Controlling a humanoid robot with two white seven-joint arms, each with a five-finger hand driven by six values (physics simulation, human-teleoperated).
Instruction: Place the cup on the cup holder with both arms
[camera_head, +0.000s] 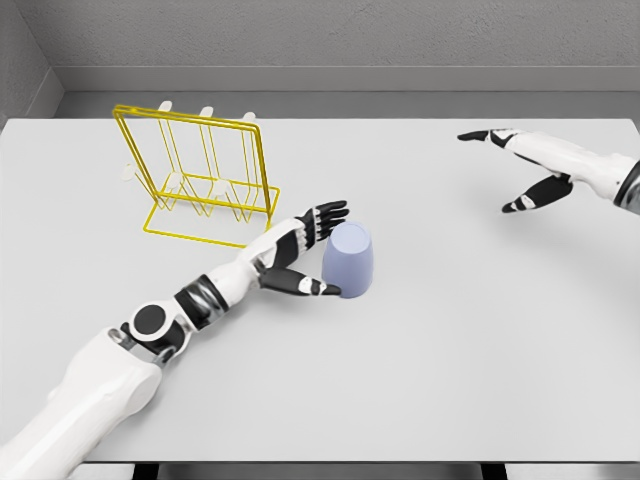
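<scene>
Left hand (305, 258), white with black-tipped fingers, reaching in from the lower left on a long white jointed arm; fingers spread apart, the four upper ones fanned beside the top left of the cup, the thumb stretched low along its base on the near side; touching or just short of touching, cannot tell which; not closed around it. Pale lavender-blue tapered cup (350, 260), smooth and matte, standing mouth-down on the flat light grey table (450, 380), narrower end upward, just right of the open palm; near the middle of the tabletop, apart from the rack. Yellow wire cup holder (200, 180), an upright rectangular frame with white pegs rising from a wire base, standing behind and to the left of the cup, near but clearly separate. Right hand (520, 170), coming in from the right edge, hovering over the far right of the table, fingers extended and parted, holding nothing, well apart from cup and rack.
</scene>
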